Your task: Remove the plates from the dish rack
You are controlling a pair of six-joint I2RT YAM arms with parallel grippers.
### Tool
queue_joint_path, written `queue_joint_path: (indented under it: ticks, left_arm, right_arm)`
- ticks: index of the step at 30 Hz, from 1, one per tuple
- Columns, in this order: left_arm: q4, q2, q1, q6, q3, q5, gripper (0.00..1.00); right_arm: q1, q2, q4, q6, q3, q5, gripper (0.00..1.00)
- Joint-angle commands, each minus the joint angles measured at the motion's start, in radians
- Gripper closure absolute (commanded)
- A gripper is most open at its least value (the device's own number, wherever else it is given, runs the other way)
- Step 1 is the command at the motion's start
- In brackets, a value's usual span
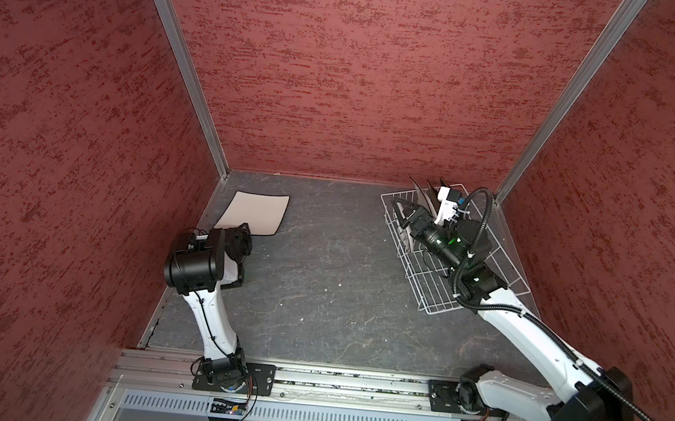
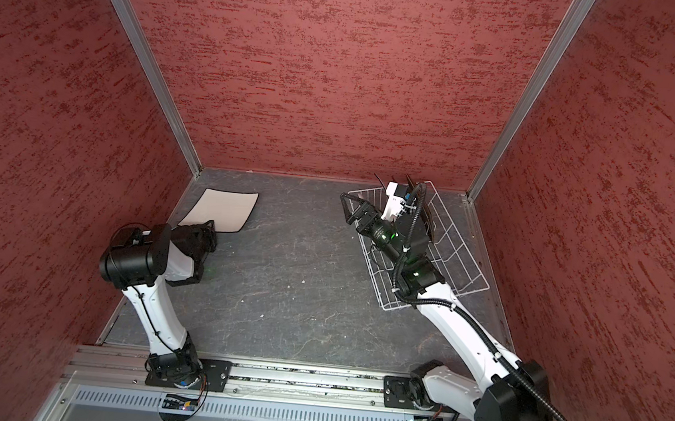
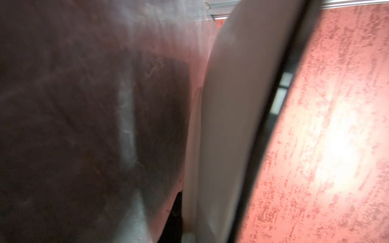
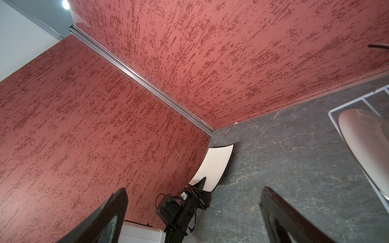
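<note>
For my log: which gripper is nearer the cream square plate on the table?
Left. Left gripper grips the plate at its corner; right gripper hangs open over the white wire dish rack.

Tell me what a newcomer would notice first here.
The mottled red walls box in everything. At the far left of the dark table, the left end effector is shut on the near corner of a cream plate. At the far right, the open right end effector hangs over the white dish rack, with another plate standing inside.
</note>
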Motion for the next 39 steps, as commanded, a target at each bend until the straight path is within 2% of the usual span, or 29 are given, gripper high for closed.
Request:
queue_joint_path:
  ticks: [1, 9, 11, 17, 18, 23, 28, 31, 34, 39]
  left_arm:
    - [0.101, -0.068, 0.006, 0.021, 0.034, 0.02, 1.0]
    - [0.028, -0.086, -0.001, 0.018, 0.031, -0.001, 1.0]
    - [0.032, -0.081, -0.001, 0.015, 0.03, 0.0, 0.96]
    - [-0.026, -0.09, 0.005, 0.014, 0.031, -0.001, 0.94]
    - [-0.039, -0.096, 0.005, 0.015, 0.031, -0.003, 0.92]
    - [-0.12, -0.126, 0.004, 0.048, 0.044, 0.003, 0.67]
    - [-0.165, -0.14, 0.005, 0.058, 0.046, 0.01, 0.56]
    - [-0.203, -0.144, 0.005, 0.039, 0.053, 0.029, 0.44]
    - [-0.265, -0.157, 0.001, 0.035, 0.055, 0.026, 0.41]
    - [-0.344, -0.19, 0.002, 0.048, 0.05, 0.015, 0.25]
  right_arm:
    - [-0.008, -0.025, 0.013, 0.01, -0.015, 0.012, 0.01]
    - [-0.008, -0.021, 0.004, 0.009, -0.017, 0.012, 0.01]
    - [-0.008, -0.024, 0.002, 0.01, -0.019, 0.012, 0.01]
    - [-0.008, -0.05, -0.029, 0.005, -0.023, 0.019, 0.01]
    - [-0.008, -0.056, -0.037, 0.003, -0.022, 0.021, 0.01]
    - [-0.008, -0.089, -0.072, -0.017, -0.022, 0.056, 0.01]
    - [-0.008, -0.098, -0.111, -0.041, 0.0, 0.06, 0.01]
    - [-0.008, -0.111, -0.121, -0.043, -0.006, 0.068, 0.01]
    - [-0.009, -0.127, -0.121, -0.041, -0.021, 0.077, 0.01]
    - [-0.009, -0.146, -0.128, -0.04, -0.031, 0.085, 0.01]
